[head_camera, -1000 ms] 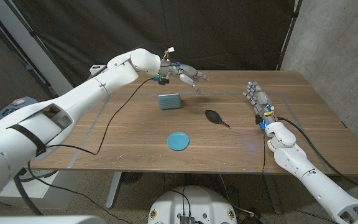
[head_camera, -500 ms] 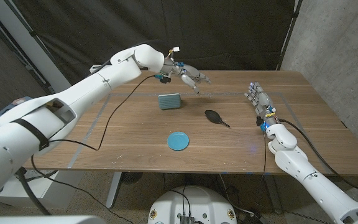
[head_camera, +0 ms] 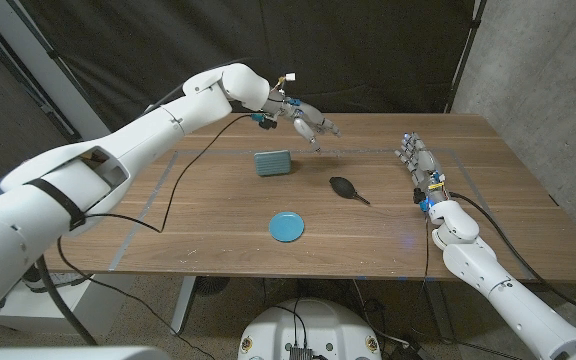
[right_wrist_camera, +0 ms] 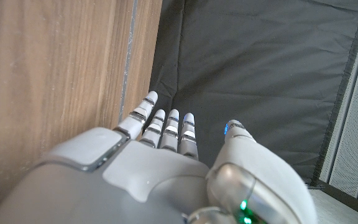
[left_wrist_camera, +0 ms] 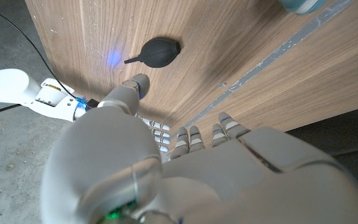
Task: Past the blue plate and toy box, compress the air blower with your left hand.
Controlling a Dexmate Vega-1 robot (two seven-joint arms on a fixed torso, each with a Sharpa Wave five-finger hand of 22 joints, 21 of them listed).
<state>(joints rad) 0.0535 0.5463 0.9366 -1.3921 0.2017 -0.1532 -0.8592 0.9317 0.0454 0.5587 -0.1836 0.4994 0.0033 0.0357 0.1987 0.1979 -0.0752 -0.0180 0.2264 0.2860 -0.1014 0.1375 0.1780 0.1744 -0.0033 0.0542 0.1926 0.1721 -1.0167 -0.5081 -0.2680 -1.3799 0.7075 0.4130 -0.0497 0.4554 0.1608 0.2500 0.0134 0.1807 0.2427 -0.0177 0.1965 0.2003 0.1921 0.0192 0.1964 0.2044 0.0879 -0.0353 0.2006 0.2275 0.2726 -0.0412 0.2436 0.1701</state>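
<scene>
Black rubber air blower (head_camera: 344,186) lies mid-tabletop, right of the toy box (head_camera: 272,162); likely soft and light, best squeezed around its bulb. Left hand (head_camera: 306,122) hovers beyond, fingers spread, empty.

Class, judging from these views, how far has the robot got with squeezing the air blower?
Done: the left hand is past the blue plate and toy box. In hand: it hovers open near the table's far edge. Left: reach the untouched air blower and compress it.
</scene>
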